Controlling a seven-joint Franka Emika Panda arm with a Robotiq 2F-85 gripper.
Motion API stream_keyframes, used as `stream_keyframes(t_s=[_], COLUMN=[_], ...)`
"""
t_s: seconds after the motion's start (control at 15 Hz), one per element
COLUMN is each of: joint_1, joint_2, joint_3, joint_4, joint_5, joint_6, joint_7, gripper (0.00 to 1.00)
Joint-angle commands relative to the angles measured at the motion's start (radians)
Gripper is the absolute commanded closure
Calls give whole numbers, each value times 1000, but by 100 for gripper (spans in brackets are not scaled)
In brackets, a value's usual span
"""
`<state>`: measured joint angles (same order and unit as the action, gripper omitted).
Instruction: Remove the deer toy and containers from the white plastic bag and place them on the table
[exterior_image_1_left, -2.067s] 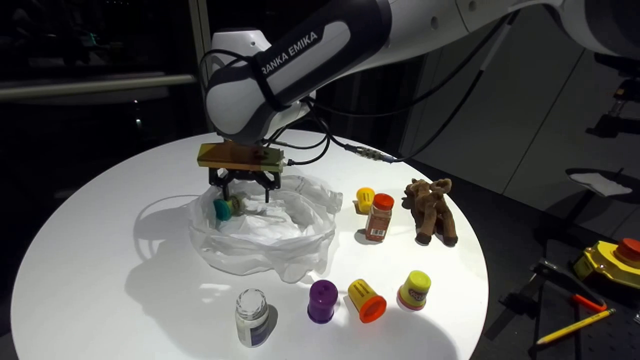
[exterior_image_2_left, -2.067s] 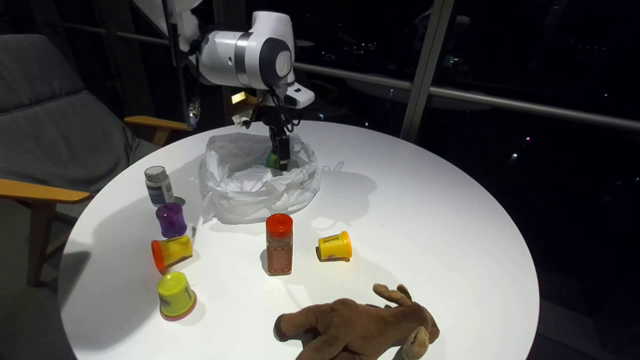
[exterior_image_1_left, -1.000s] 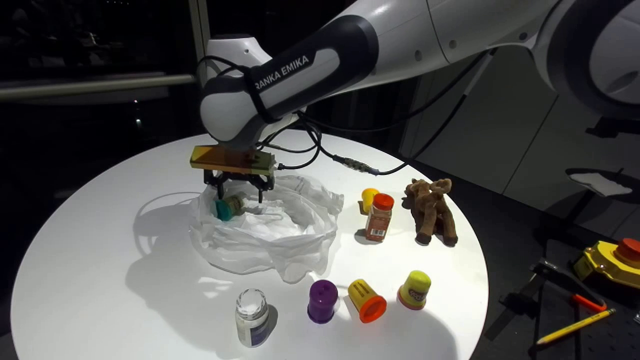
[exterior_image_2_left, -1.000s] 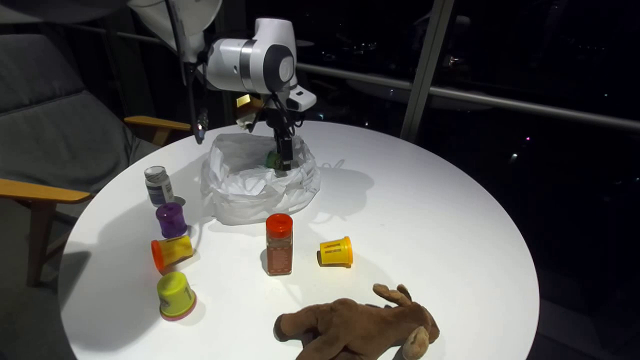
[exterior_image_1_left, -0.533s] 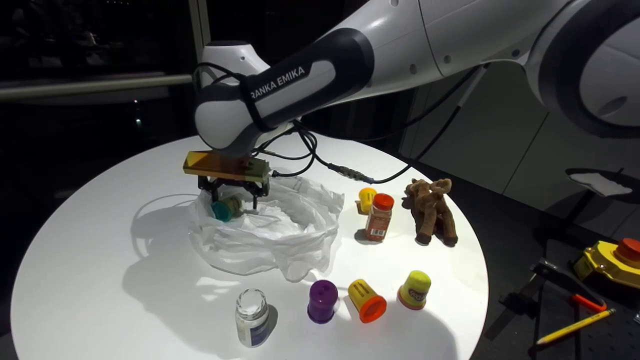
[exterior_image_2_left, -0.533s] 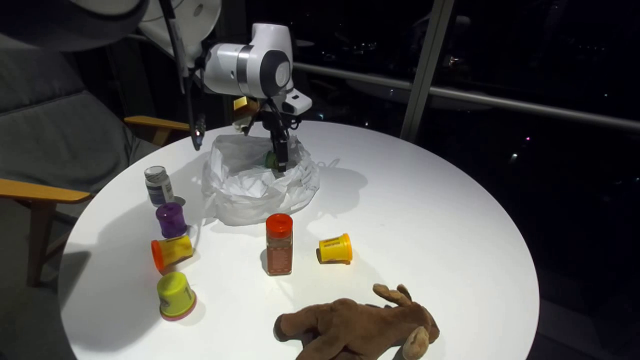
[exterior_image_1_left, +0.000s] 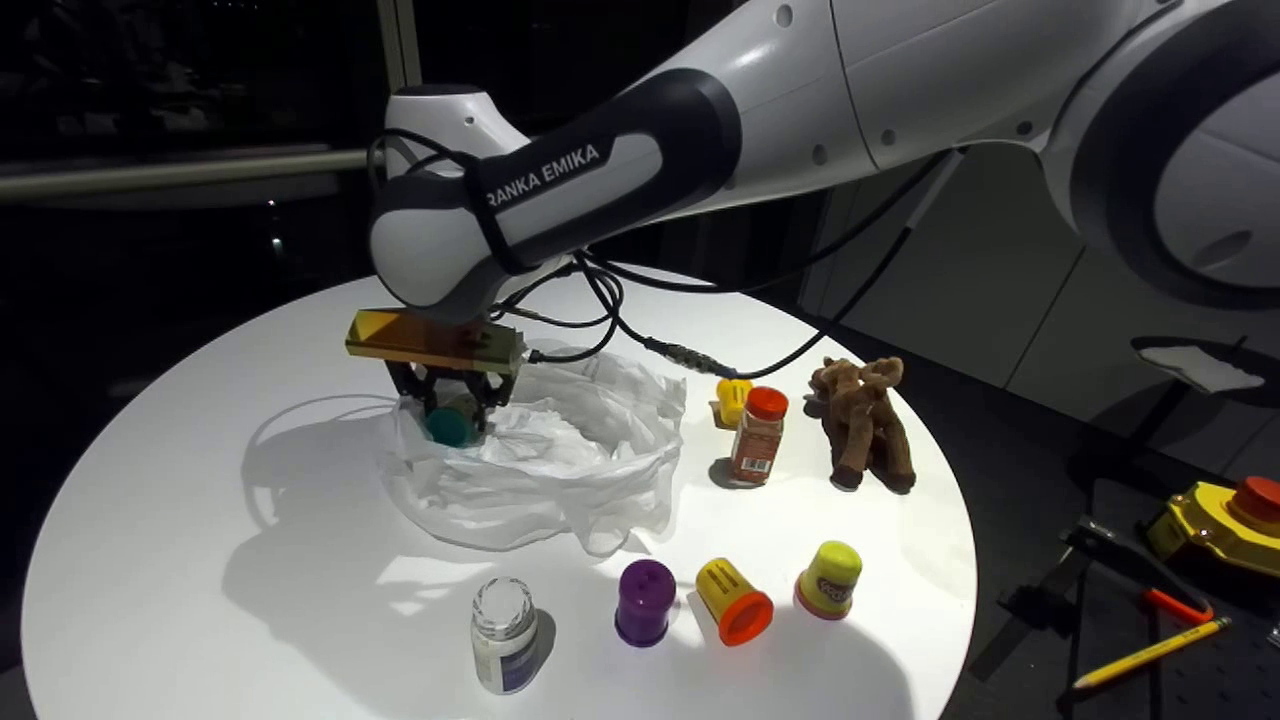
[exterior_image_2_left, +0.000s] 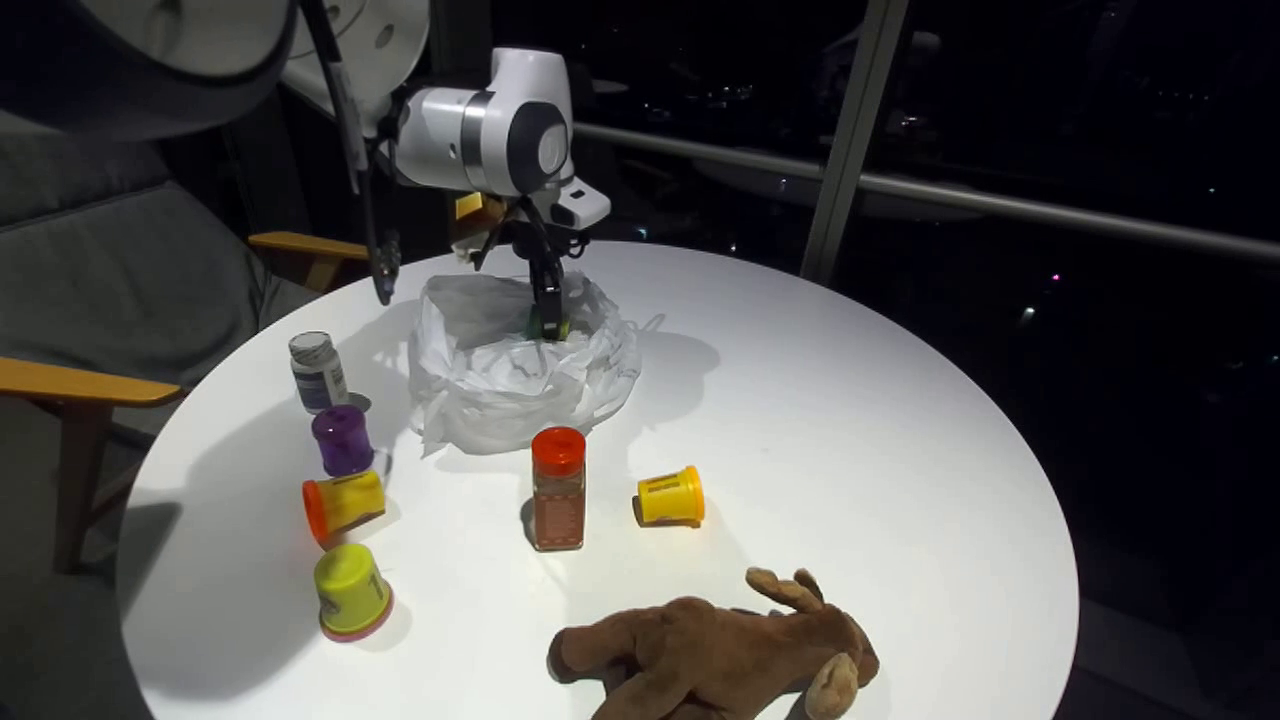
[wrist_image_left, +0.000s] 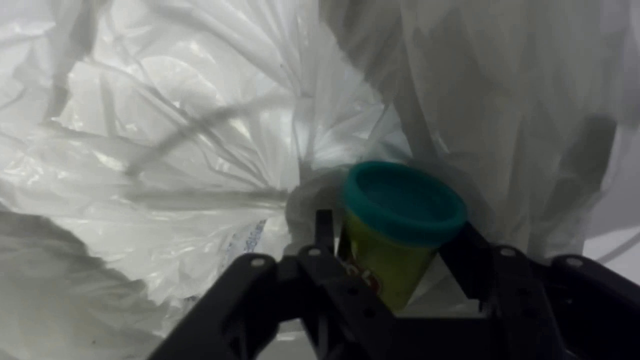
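Jar (wrist_image_left: 395, 227) in bag (exterior_image_1_left: 530, 505), partly hidden by straddling gripper (exterior_image_1_left: 455, 427); from here I cannot tell whether clamped; table (exterior_image_2_left: 850, 450) white, room (exterior_image_2_left: 1060, 130) dark

The table (exterior_image_1_left: 140, 560) is brightly lit against a near-black window (exterior_image_2_left: 1080, 330); shadow (exterior_image_1_left: 300, 560) is cast beside the bag (exterior_image_1_left: 560, 500). In the wrist view, its folds are flecked with glare, the gripper (wrist_image_left: 395, 230) darkened.

The pincer (wrist_image_left: 395, 227) has lowered and narrowed around the teal-lidded container (wrist_image_left: 402, 210), now turned.
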<state>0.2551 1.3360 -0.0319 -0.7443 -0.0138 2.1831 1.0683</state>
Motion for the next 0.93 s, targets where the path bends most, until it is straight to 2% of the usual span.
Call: stream_keyframes(t_s=[0.0,0.13,0.4,0.87], joint_1=[13,11,13,27], joint_2=[44,31,-9,-144], joint_3=[-14,-11,-19,-52], joint_4=[96,80,37,-105], joint_5=[5,-4,-11,-20], joint_6=[-33,-25,-40,-141], joint_7=[24,29,28,57], gripper=[72,81,81,81])
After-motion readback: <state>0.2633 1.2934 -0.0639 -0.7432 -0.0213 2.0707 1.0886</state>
